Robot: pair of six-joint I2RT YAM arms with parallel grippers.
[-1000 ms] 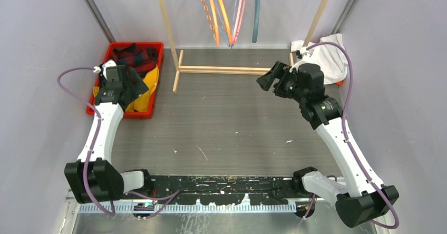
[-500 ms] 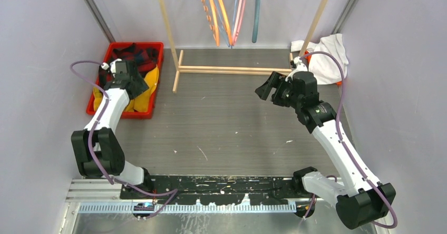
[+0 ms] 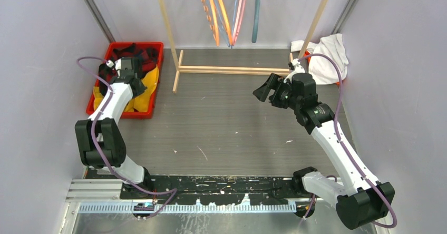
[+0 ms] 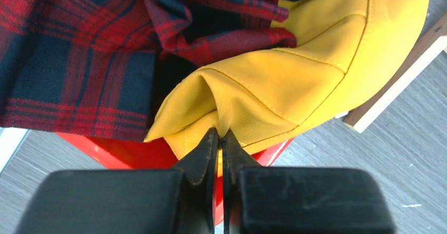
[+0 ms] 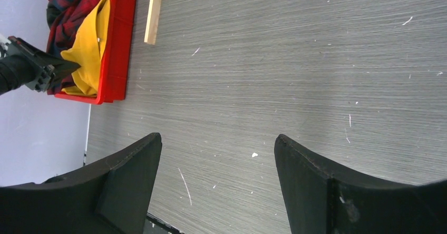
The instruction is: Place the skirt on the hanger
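A yellow skirt (image 3: 148,85) lies crumpled in the red bin (image 3: 120,113) at the far left, partly under a red-and-navy plaid garment (image 3: 138,52). My left gripper (image 4: 220,134) is shut on a pinched fold of the yellow skirt (image 4: 295,70) near the bin's front wall (image 4: 116,152). From above, the left gripper (image 3: 138,82) sits over the bin. Several coloured hangers (image 3: 224,12) hang from the wooden rack at the back. My right gripper (image 3: 262,90) hovers open over the bare table at the right, nothing between its fingers (image 5: 132,171).
The wooden rack's base bars (image 3: 226,69) lie across the back of the grey table. A white cloth (image 3: 329,52) is heaped at the back right corner. Purple walls close in both sides. The right wrist view shows the bin (image 5: 118,44) far to its left.
My left arm has reached further into the bin, and its gripper has gone from open to shut on the yellow skirt. The right gripper has drifted slightly left and stayed open.
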